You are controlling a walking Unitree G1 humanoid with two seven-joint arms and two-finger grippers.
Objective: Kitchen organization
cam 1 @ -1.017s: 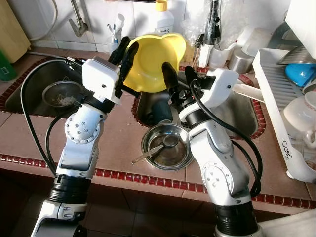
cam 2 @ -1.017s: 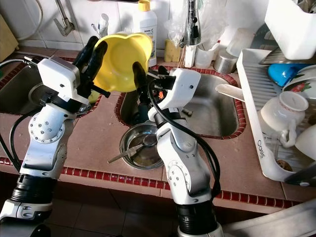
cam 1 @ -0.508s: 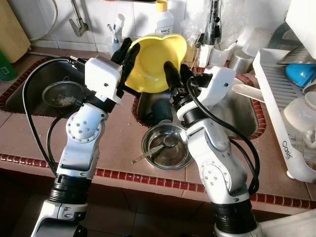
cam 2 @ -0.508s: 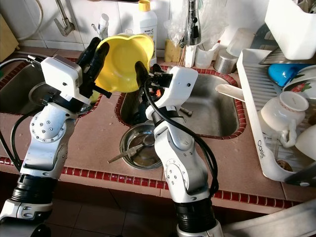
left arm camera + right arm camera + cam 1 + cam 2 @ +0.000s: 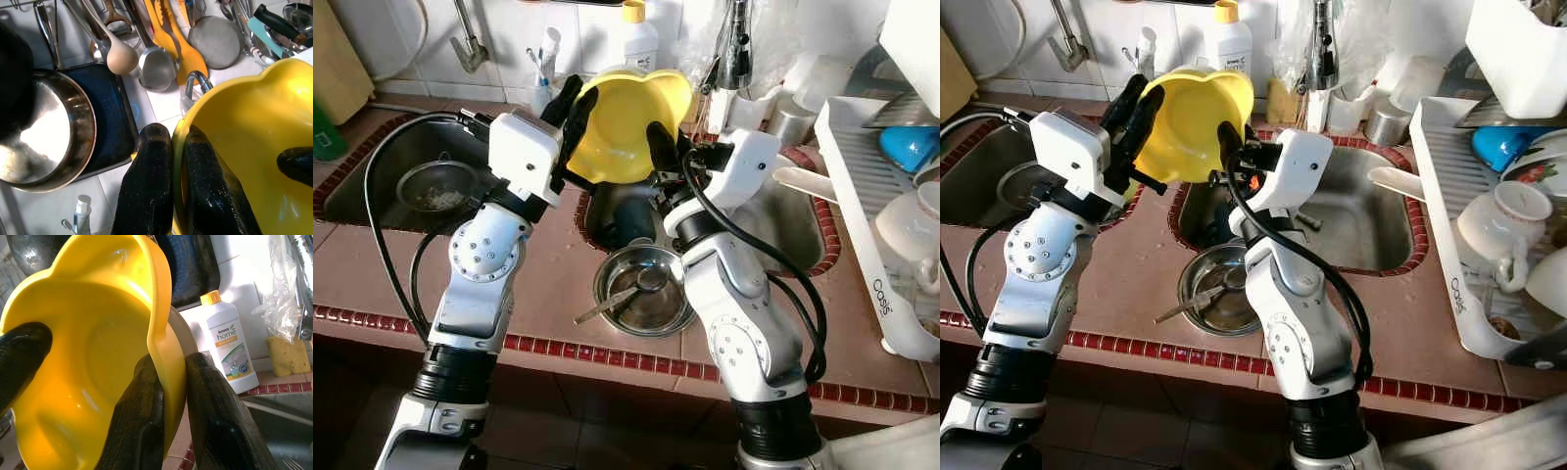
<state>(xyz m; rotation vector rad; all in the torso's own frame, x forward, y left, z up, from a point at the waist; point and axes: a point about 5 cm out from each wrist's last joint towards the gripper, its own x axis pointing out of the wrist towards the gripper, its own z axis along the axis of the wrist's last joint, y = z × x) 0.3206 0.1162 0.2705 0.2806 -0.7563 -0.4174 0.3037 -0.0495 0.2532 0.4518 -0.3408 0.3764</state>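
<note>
A yellow plastic bowl (image 5: 628, 122) is held tilted in the air above the left end of the right sink basin (image 5: 783, 230). My left gripper (image 5: 570, 103) is shut on the bowl's left rim, one finger inside and one outside. My right gripper (image 5: 664, 147) is shut on the rim at the opposite side. In the left wrist view the black fingers (image 5: 151, 186) pinch the yellow rim. In the right wrist view the fingers (image 5: 142, 416) clamp the bowl's edge (image 5: 166, 357).
A steel bowl with a spoon (image 5: 641, 289) sits on the tiled counter in front. The left sink holds a strainer (image 5: 435, 186). A dark pot (image 5: 626, 215) lies in the right sink. A dish rack (image 5: 881, 196) with cups stands at right. A detergent bottle (image 5: 1229, 39) is by the wall.
Both grippers have kept the yellow bowl about where it was, still holding its rim.
</note>
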